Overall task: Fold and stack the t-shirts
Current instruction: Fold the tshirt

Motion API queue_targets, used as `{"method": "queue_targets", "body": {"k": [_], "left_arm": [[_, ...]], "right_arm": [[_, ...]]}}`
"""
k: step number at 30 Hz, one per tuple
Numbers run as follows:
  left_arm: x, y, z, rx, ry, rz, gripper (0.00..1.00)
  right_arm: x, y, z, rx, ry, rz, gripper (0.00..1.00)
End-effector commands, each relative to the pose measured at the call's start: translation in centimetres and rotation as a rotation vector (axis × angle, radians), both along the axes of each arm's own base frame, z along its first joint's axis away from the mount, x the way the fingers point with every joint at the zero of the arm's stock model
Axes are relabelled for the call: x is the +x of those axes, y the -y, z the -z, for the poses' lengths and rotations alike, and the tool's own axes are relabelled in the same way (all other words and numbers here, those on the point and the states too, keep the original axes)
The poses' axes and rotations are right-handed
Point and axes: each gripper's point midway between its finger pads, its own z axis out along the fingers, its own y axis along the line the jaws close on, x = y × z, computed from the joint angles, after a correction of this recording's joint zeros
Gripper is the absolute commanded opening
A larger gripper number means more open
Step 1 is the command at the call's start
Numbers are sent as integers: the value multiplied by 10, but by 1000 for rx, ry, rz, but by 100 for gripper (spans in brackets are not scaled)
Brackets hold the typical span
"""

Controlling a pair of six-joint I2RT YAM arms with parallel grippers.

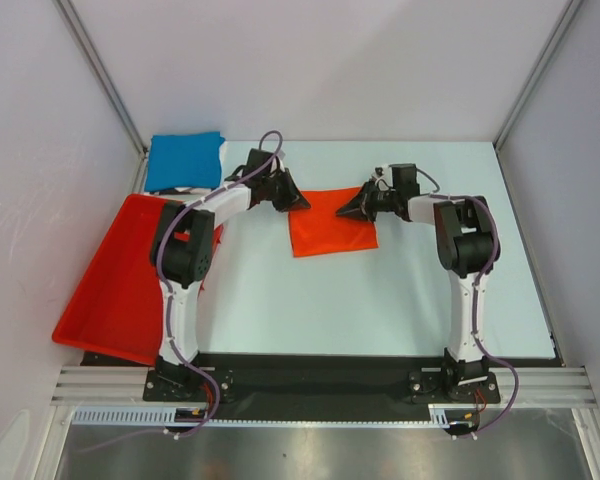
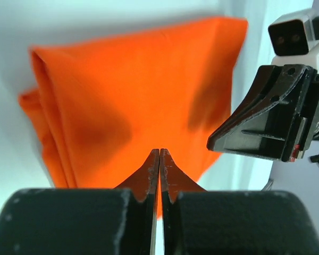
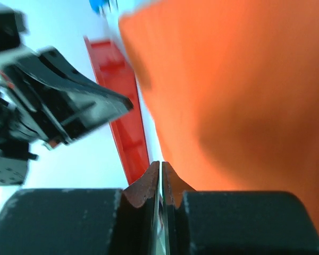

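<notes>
An orange t-shirt point(image 1: 330, 232) lies folded into a flat rectangle in the middle of the table. It also shows in the left wrist view point(image 2: 138, 90) and the right wrist view point(image 3: 244, 79). My left gripper point(image 1: 291, 199) is at its far left corner, jaws shut, nothing between them point(image 2: 159, 152). My right gripper point(image 1: 353, 209) is over it, just right of its middle, jaws shut and empty too point(image 3: 161, 164). A blue folded t-shirt point(image 1: 185, 160) lies at the back left.
A red tray point(image 1: 115, 280) sits tilted at the left edge of the table, next to the left arm; part of it shows in the right wrist view point(image 3: 125, 122). The two grippers face each other across the shirt's far edge, a short gap apart.
</notes>
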Motion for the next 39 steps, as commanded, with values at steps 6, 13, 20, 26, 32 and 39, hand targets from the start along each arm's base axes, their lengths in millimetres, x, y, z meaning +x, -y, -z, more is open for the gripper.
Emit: {"method": "queue_targets", "body": {"k": [6,13,20,26,32,39], "left_arm": [[46,-20,37,-69,-32,-107,5],[47,-26,51,-52,-52,-99,6],[51,-29,63,-45,-75,-100,6],[62,-33,57,-73,-75,-114,6],[86,-51,34,-104,-43,-171,15],[107,-69,38,-141,-78,-244,18]], "right_arm": [[96,7,3,102,69,261,10],[135,37,15,91,21,405,15],[159,58,37,31,-106,536,23],[169,76,63,-5,-198,637,22],[167,94,82,-20,-239,658,20],[176,132,57,-150,-149,587,24]]}}
